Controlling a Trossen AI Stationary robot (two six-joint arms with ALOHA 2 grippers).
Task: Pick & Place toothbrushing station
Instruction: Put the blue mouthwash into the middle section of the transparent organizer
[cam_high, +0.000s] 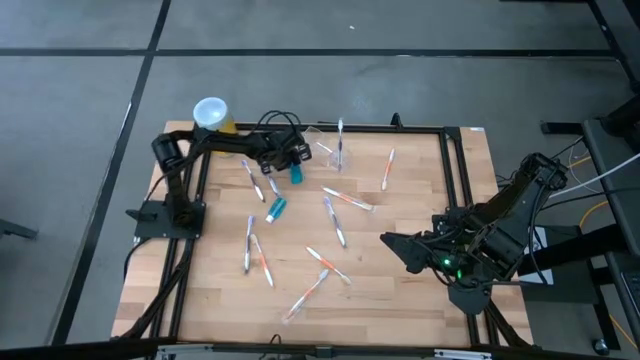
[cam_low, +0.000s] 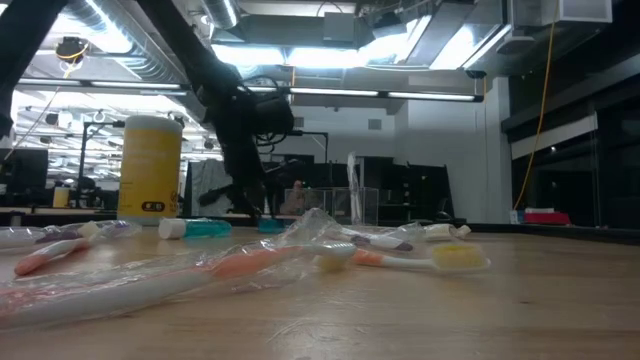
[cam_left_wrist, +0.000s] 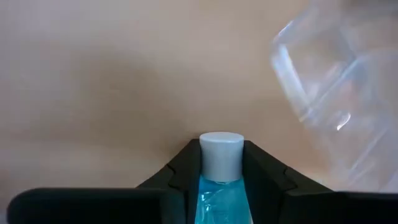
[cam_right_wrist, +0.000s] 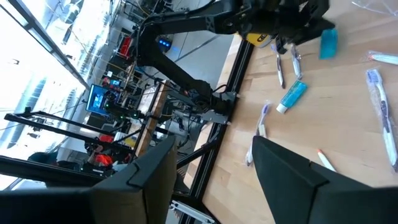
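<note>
Across the wooden table (cam_high: 410, 300), wrapped toothbrushes (cam_high: 345, 200) lie scattered.

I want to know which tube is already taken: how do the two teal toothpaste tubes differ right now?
One teal tube sits between the fingers of the left gripper near the clear holder; the other teal tube lies loose on the table, nearer the middle. Both have white caps.

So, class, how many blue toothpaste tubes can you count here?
2. One tube is in the left end effector; the other tube lies loose beside it. More may be hidden.
</note>
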